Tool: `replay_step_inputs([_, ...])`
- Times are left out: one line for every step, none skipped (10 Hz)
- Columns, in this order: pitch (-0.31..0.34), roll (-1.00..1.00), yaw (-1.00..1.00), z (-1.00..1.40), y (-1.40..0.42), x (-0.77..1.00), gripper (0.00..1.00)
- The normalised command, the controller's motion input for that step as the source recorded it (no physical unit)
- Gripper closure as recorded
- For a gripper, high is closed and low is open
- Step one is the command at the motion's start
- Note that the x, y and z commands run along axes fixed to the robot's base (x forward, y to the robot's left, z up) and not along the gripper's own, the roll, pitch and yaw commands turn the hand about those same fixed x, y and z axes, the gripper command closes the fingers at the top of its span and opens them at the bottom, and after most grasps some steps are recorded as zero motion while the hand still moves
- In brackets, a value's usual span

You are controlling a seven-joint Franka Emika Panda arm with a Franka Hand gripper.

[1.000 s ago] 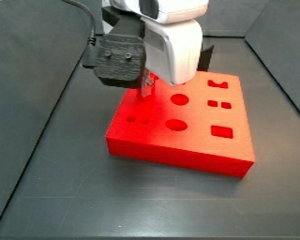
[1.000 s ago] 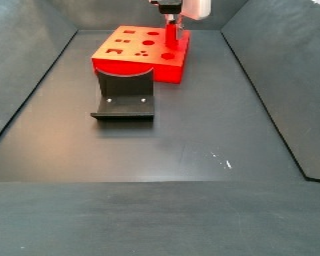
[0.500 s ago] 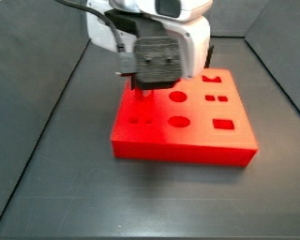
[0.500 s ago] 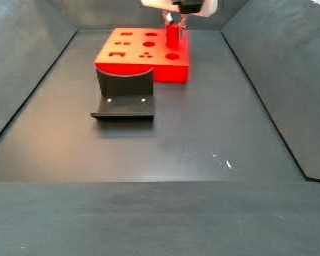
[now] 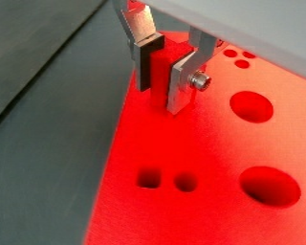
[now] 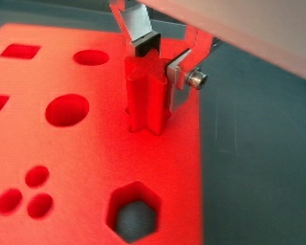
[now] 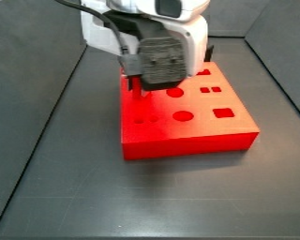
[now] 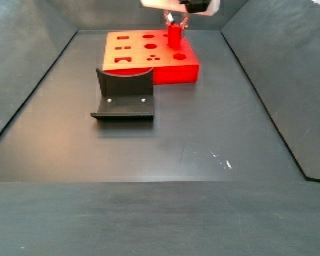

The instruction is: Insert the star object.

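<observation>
The star object [image 6: 146, 100], a slim bright-red peg with a star cross-section, stands upright with its lower end on or in the large red block [image 6: 79, 153] near one edge. My gripper [image 6: 161, 69] is shut on the peg's upper part, one finger [image 6: 142, 43] on each side. The peg [image 5: 163, 69] also shows between the fingers in a wrist view, above the block [image 5: 207, 144]. In a side view the gripper [image 8: 178, 22] holds the peg [image 8: 175, 40] at the block's [image 8: 129, 50] right side. The gripper [image 7: 140, 84] is over the block's [image 7: 190, 136] far left part.
The block's top has round, square, hexagonal and small paired holes [image 5: 271, 187]. The dark fixture [image 8: 124, 96] stands on the floor just in front of the block. Dark walls enclose the floor on the left, right and back.
The red block has slid and turned on the floor, shifting to the right in both side views. The gripper has moved with it, still holding the peg upright on the block.
</observation>
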Motion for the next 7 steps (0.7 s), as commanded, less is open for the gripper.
replay_step_inputs([0.010, 0.10, -1.00, -0.37, 0.00, -0.06, 1.00])
replay_step_inputs([0.000, 0.06, -1.00, -0.27, -0.03, -0.07, 1.00])
replay_step_inputs([0.000, 0.06, -0.97, -0.22, -0.03, -0.08, 1.00])
replay_step_inputs([0.000, 0.03, -0.10, 0.00, 0.00, 0.00, 1.00])
replay_step_inputs([0.000, 0.00, 0.00, -0.02, 0.00, 0.00, 1.00])
replay_step_inputs([0.000, 0.01, 0.18, -0.16, 0.00, 0.00, 1.00])
replay_step_inputs([0.000, 0.04, 0.42, -0.21, 0.00, 0.00, 1.00])
